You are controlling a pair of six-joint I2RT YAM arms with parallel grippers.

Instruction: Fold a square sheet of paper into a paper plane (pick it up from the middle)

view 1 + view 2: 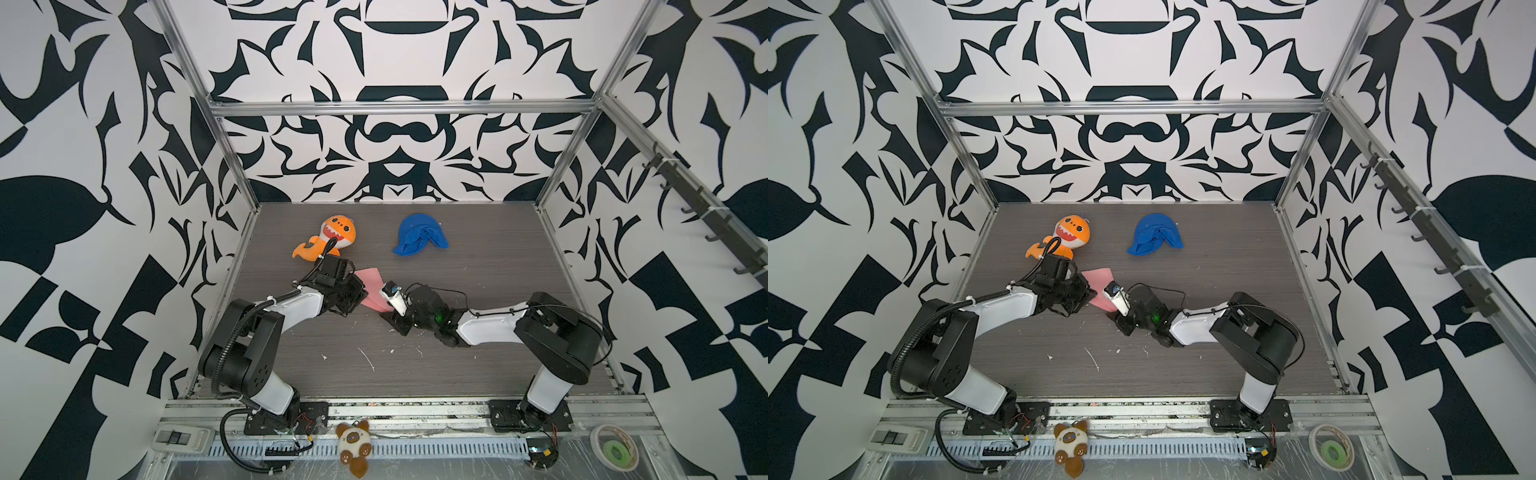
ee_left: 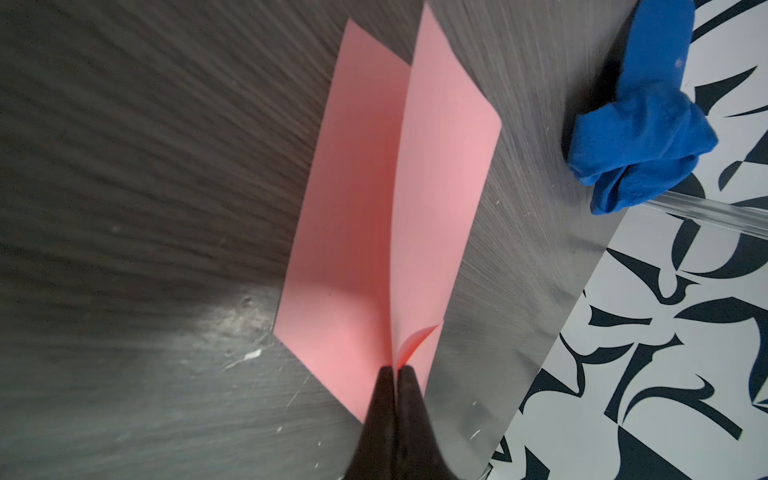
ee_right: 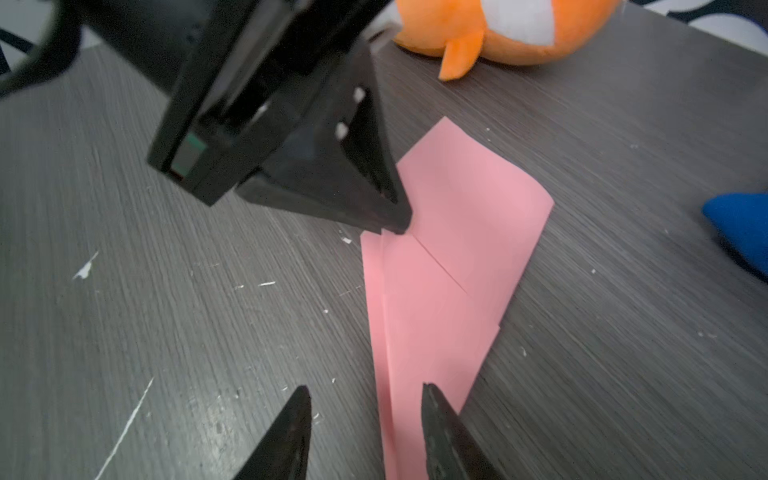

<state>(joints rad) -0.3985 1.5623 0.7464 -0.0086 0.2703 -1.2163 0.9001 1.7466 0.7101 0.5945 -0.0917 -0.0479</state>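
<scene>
While the left gripper (image 2: 395,372) has its jaws pressed together on the paper plane (image 2: 374,208), pinching it at the centre crease near one end, the right gripper (image 3: 365,395) has its jaws apart and holds nothing. Paper plane is pink and part folded: the left wrist view shows two long flaps opening off the crease like a book, with a small curled corner right by the fingertips (image 2: 409,386). In the right wrist view it reads as a long narrowing shape lying on the tabletop (image 1: 478,270), with the left gripper tip down on its edge. One right finger sits over the narrow end and the other over bare wood; cannot tell if either touches. In both top views the plane (image 1: 372,286) is about mid-tabletop, slightly toward the left edge, between the two grippers and partly hidden by them. Orange shark plush (image 1: 328,239) lies toward the far left corner, close behind the left wrist. Blue cloth lump (image 1: 419,235) lies near the far edge, about centre, well apart from the plane. White scuff marks (image 1: 368,359) show toward the near edge.
</scene>
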